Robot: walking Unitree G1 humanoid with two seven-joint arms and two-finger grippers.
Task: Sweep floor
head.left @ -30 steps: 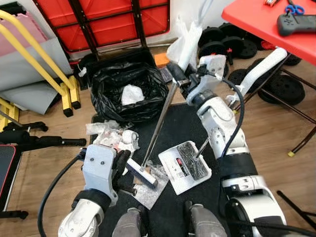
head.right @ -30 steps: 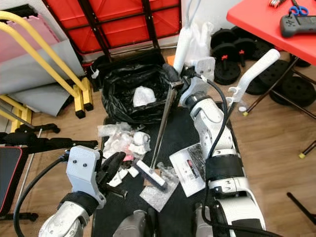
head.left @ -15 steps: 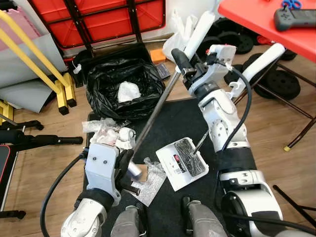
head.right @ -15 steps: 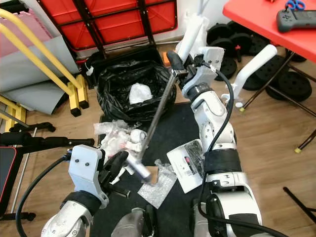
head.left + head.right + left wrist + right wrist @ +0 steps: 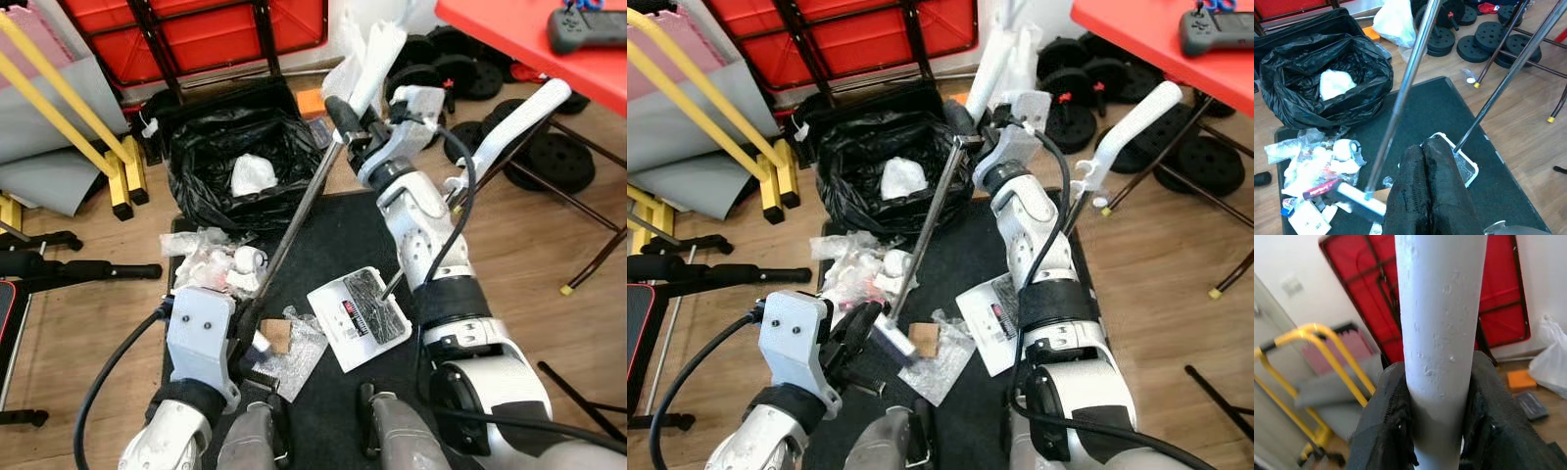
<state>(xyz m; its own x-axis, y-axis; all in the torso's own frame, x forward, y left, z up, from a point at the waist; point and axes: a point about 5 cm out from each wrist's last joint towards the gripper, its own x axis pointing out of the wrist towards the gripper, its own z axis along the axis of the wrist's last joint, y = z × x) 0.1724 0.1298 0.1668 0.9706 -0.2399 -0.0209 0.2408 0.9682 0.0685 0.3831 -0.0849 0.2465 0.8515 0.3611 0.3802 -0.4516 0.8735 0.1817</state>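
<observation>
My right gripper (image 5: 345, 119) is shut on the broom's white handle (image 5: 1442, 323), held high near the black rubbish bag (image 5: 233, 168). The metal shaft (image 5: 294, 211) slants down to the broom head (image 5: 1357, 201), which rests on the black mat (image 5: 333, 245) beside a pile of wrappers and paper litter (image 5: 214, 264). A brown cardboard scrap (image 5: 277, 334) lies on clear plastic wrap just past the head. My left gripper (image 5: 1423, 147) hovers low by the broom head, fingers shut with nothing between them. A white dustpan (image 5: 357, 317) sits on the mat to the right, its long handle (image 5: 519, 110) leaning away.
A red table (image 5: 539, 34) stands at the back right with weight plates (image 5: 563, 162) under it. A yellow frame (image 5: 69, 108), grey mats and a black bar (image 5: 78, 270) lie to the left. A red folded table (image 5: 196, 29) and a white plastic bag (image 5: 355, 67) stand behind the rubbish bag.
The broom head has swept left across the mat toward the litter pile and my left gripper. The cardboard scrap now lies uncovered on the plastic wrap. The camera shifted slightly.
</observation>
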